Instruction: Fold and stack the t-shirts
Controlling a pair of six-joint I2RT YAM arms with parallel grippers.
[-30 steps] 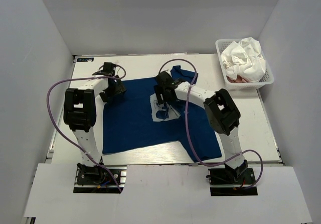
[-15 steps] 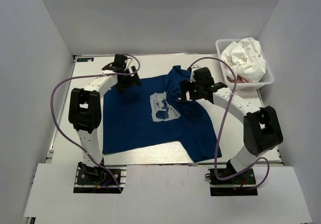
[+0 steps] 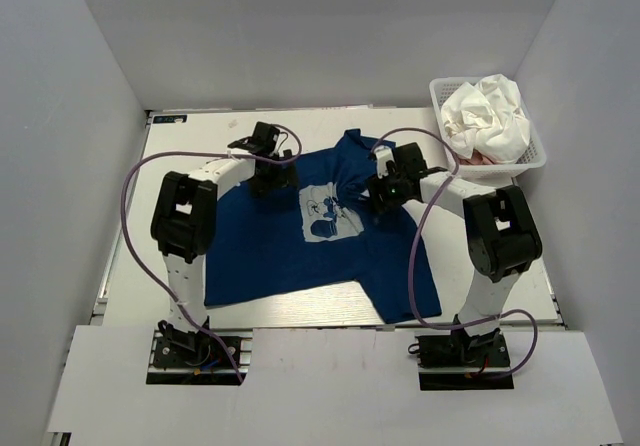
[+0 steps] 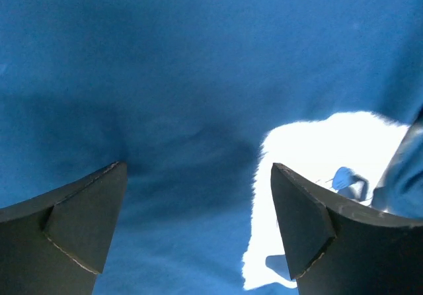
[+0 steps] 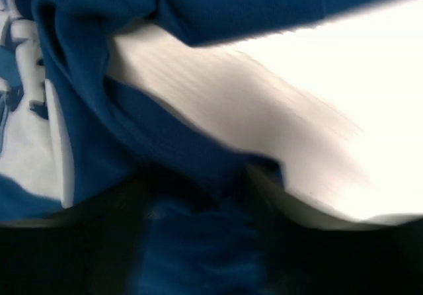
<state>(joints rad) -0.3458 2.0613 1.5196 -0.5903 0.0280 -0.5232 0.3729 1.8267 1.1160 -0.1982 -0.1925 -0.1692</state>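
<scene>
From above, we see the navy shirt (image 3: 300, 256) spread face up on the table (image 3: 170, 156), its pale print (image 3: 325, 214) near the middle. The left gripper (image 3: 266, 178) is low over the shirt's upper left part, just left of the print. The right gripper (image 3: 383, 194) is down at the shirt's upper right, where the cloth is bunched. At the far right corner the basket (image 3: 438, 96) holds the crumpled white shirt (image 3: 490, 111), with a bit of the pink shirt (image 3: 478, 157) showing under it.

In the left wrist view, the left gripper (image 4: 198, 169) stands wide open, its fingers (image 4: 79, 222) apart over flat navy shirt (image 4: 198, 57), nothing between them. The print (image 4: 317, 149) lies by the right finger.

The right wrist view is blurred. We see folds of navy shirt (image 5: 198, 4) lying on the table (image 5: 317, 110), with the print (image 5: 20, 149) at the left edge. The fingers (image 5: 79, 262) are only a dark smear at the bottom, so we cannot tell whether they are open or pinching cloth
</scene>
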